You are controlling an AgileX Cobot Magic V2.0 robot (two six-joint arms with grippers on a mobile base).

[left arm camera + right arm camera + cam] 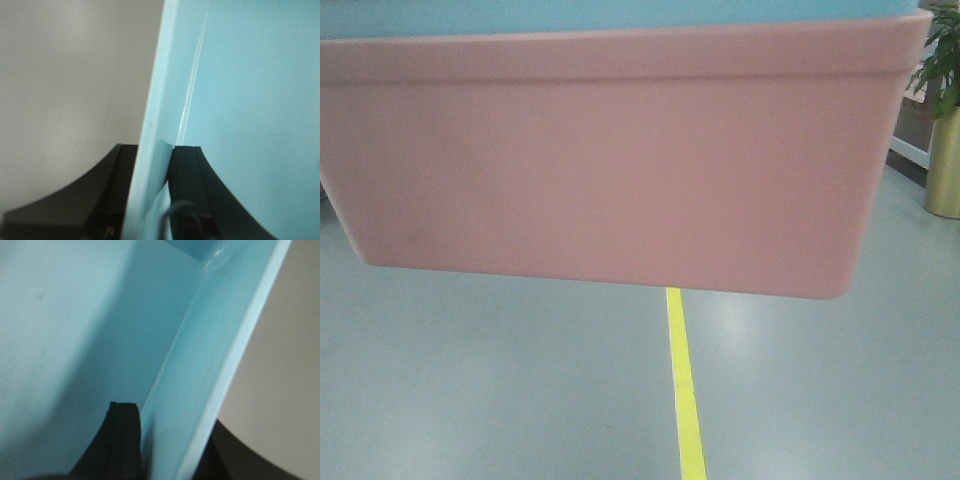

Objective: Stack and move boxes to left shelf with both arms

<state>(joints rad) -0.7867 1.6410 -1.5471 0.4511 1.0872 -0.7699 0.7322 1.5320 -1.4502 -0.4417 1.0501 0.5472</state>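
Where your left fingers (pixel 187 172) show at the bottom of the left wrist view, they are closed on the blue bin (pixel 240 100). Its pale side wall rises between them, with one black finger touching the inner face and the other touching the outer. Your right fingers (pixel 122 432) grip the opposite wall the same way. One finger sits inside the bin at lower centre, the other is a dark shape outside the wall at lower right, and the rim runs off toward the upper right corner.

From the front, the pink bin (pixel 620 160) fills the upper half of the frame. The blue one is nested inside it and shows only as a thin strip along the top edge. The pink bin's underside is off the grey floor (pixel 470 390), and you have bare floor across the whole lower half. A yellow line (pixel 682 390) runs from under the bin to the bottom edge. At the right edge a plant (pixel 942 55) in a gold pot (pixel 942 165) stands just past the bin's right corner.

The pink bin is matte salmon with a rolled rim band, walls tapering downward and rounded lower corners. The blue interior is smooth and glossy.
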